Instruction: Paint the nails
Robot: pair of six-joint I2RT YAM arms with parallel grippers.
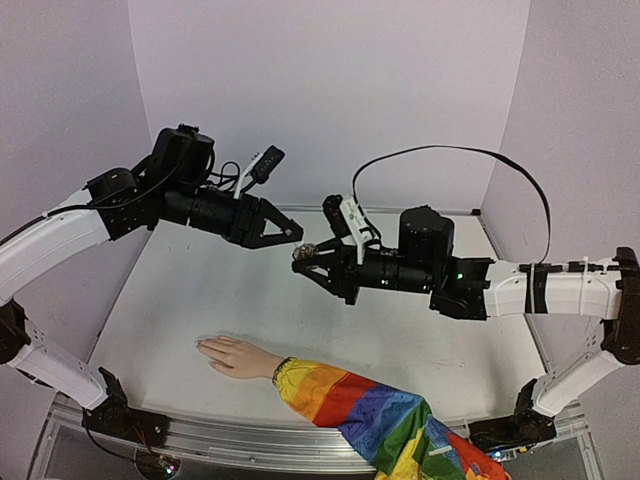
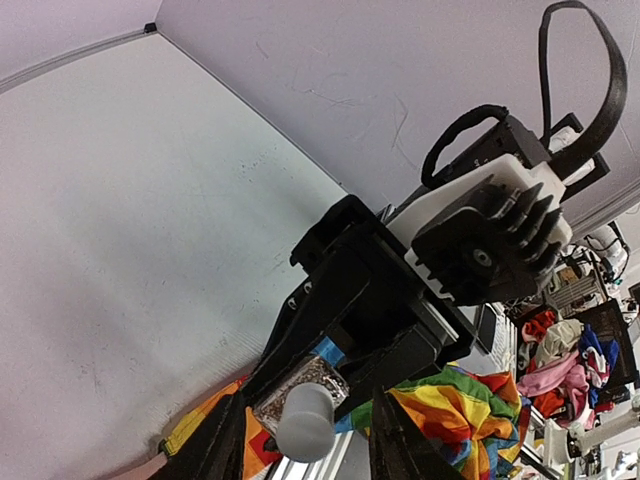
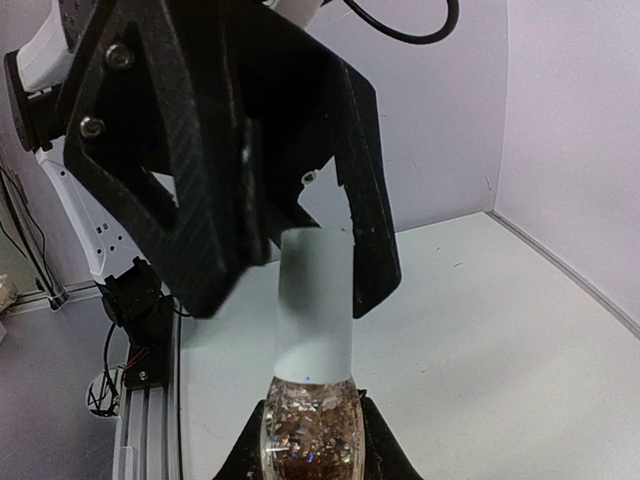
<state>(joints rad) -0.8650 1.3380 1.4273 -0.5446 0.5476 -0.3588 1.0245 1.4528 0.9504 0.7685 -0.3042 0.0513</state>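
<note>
Lilac walls [image 1: 330, 80] close in a matte white surface [image 1: 200, 290] with faint scuffs. From above, the two claws meet so tightly that what sits between them is barely visible.

The wrist views show it. The right claw [image 1: 303, 258] is clamped on a small clear bottle [image 3: 305, 440] full of coppery glitter, its lower half cut off by the frame edge. The left claw [image 1: 290, 234], angular black carbon-weave plates, has its fingers [image 2: 222, 440] apart on either side of the bottle's smooth pale cylindrical cap [image 3: 315, 300]. A gap shows on each side in the left wrist view, but whether they touch the cap I cannot tell.

Well below both claws, toward the arm bases, a peach mannequin hand [image 1: 235, 356] lies flat. Its rainbow fabric sleeve [image 1: 360, 405] runs off the bottom edge. The nails [image 1: 205, 346] are too small to separate from the skin. A black cable [image 1: 450, 150] arcs above the right claw.
</note>
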